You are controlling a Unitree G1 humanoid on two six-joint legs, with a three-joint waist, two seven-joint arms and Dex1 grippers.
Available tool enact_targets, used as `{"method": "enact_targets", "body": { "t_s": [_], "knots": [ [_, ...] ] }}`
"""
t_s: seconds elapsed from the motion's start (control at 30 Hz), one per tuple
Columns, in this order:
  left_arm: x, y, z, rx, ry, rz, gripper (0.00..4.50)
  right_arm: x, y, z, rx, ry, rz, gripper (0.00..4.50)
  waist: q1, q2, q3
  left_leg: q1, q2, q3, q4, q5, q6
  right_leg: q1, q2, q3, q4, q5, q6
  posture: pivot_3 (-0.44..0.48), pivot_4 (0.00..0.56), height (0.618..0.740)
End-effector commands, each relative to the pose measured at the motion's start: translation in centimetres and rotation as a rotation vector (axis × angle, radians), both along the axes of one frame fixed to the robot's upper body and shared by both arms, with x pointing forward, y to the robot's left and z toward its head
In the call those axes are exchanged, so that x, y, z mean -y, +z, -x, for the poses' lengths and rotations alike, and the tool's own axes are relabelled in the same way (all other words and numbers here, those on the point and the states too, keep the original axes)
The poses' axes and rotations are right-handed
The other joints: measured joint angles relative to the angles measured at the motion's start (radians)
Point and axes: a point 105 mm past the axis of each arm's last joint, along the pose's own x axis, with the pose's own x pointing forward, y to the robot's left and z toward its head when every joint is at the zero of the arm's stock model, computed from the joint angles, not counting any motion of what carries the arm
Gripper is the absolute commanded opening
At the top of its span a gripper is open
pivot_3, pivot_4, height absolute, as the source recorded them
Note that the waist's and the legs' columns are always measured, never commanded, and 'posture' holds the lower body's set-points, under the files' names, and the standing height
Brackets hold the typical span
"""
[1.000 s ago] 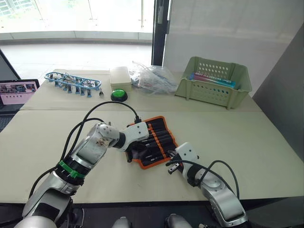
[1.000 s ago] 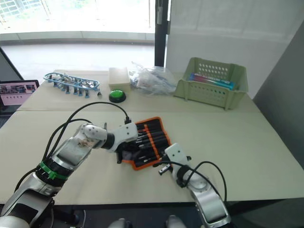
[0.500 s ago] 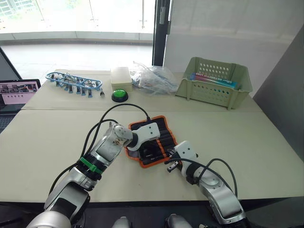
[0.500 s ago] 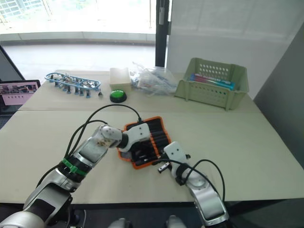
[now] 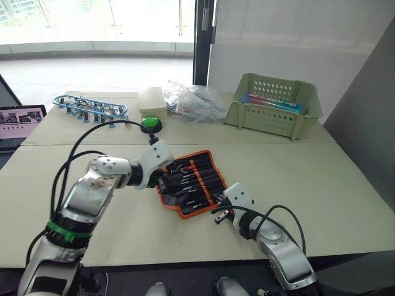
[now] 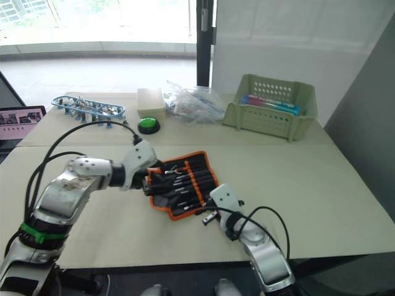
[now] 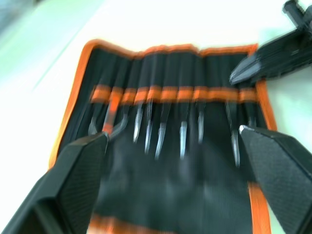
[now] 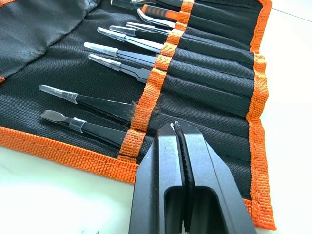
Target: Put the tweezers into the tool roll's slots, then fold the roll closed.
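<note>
Pale tabletops butt together before a bright window, and the roll lies unfolded just in front of the seam between both arms. It is limp black cloth with orange trim, so it should bend wherever it is lifted and sag rather than hinge. My judgement is that the best hold is the stitched orange edge, which looks firmer than the plain flap. A green basket stands well back to the right.

Tweezers sit side by side in the slots, tips out over the flap. They look light, stiff, smooth and sharp-pointed, liable to slide out if the cloth tips; how many there are is unclear.

Reaching in from the left, the left arm lies low with its gripper at the roll's left edge, fingers wide apart over the flap and holding nothing. Stretched forward along the table, the right arm has its gripper at the roll's near right corner, fingers pressed together and empty.
</note>
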Motion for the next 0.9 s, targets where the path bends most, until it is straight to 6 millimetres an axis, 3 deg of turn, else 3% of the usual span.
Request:
{"method": "enact_targets", "body": {
  "t_s": [0.03, 0.2, 0.3, 0.43, 0.53, 0.7, 0.9],
  "knots": [
    [-4.1, 0.4, 2.3, 0.056, 0.164, 0.014, 4.47, 0.2, -1.7, 0.4, -0.067, 0.013, 0.026, 0.0, 0.0, 0.0, 0.0, 0.001, 0.0, 0.0, 0.0, 0.0, 0.0, 0.0, 0.0, 0.0, 0.0, 0.0, 0.0, 0.0, 0.15, 0.738],
    [-8.8, -2.6, 6.7, 0.045, 0.421, 0.057, 4.47, 0.2, -1.9, 0.4, -0.075, 0.049, 0.037, 0.0, 0.006, -0.003, -0.001, 0.003, 0.001, 0.002, -0.002, 0.0, 0.0, 0.001, -0.002, -0.001, 0.0, 0.001, -0.004, 0.0, 0.15, 0.738],
    [-10.0, -4.0, 9.2, 0.028, 0.468, 0.034, 4.47, 0.1, -2.0, 0.5, -0.078, 0.071, 0.041, 0.0, 0.007, -0.004, -0.002, 0.004, 0.001, 0.002, -0.002, 0.0, 0.0, 0.001, -0.004, -0.002, -0.001, 0.002, -0.005, 0.0, 0.15, 0.738],
    [-11.8, -4.4, 12.3, 0.043, 0.537, 0.052, 4.47, -0.3, -2.1, 0.5, -0.084, 0.101, 0.044, 0.0, 0.006, -0.004, -0.002, 0.005, 0.002, 0.004, -0.003, 0.0, 0.0, 0.001, -0.005, -0.003, -0.001, -0.002, -0.011, 0.0, 0.15, 0.738],
    [-12.0, -4.7, 14.1, 0.026, 0.533, 0.069, 4.47, -0.6, -2.1, 0.5, -0.087, 0.121, 0.045, 0.0, 0.006, -0.004, -0.002, 0.007, 0.002, 0.004, -0.004, 0.0, 0.0, 0.001, -0.005, -0.002, -0.001, -0.003, -0.013, 0.0, 0.15, 0.738],
    [-11.7, -5.1, 14.4, 0.029, 0.528, 0.066, 4.47, -0.8, -2.2, 0.4, -0.087, 0.138, 0.047, 0.0, 0.005, -0.004, -0.002, 0.009, 0.002, 0.005, -0.005, 0.0, -0.001, 0.0, -0.006, -0.002, -0.002, -0.003, -0.013, 0.0, 0.15, 0.738],
    [-11.2, -5.3, 12.8, 0.057, 0.561, 0.098, 4.47, -0.7, -2.1, 0.3, -0.084, 0.133, 0.047, 0.0, 0.004, -0.004, -0.002, 0.011, 0.002, 0.005, -0.005, -0.001, -0.001, 0.0, -0.006, -0.002, -0.002, -0.003, -0.013, 0.0, 0.15, 0.738]
  ]
}}
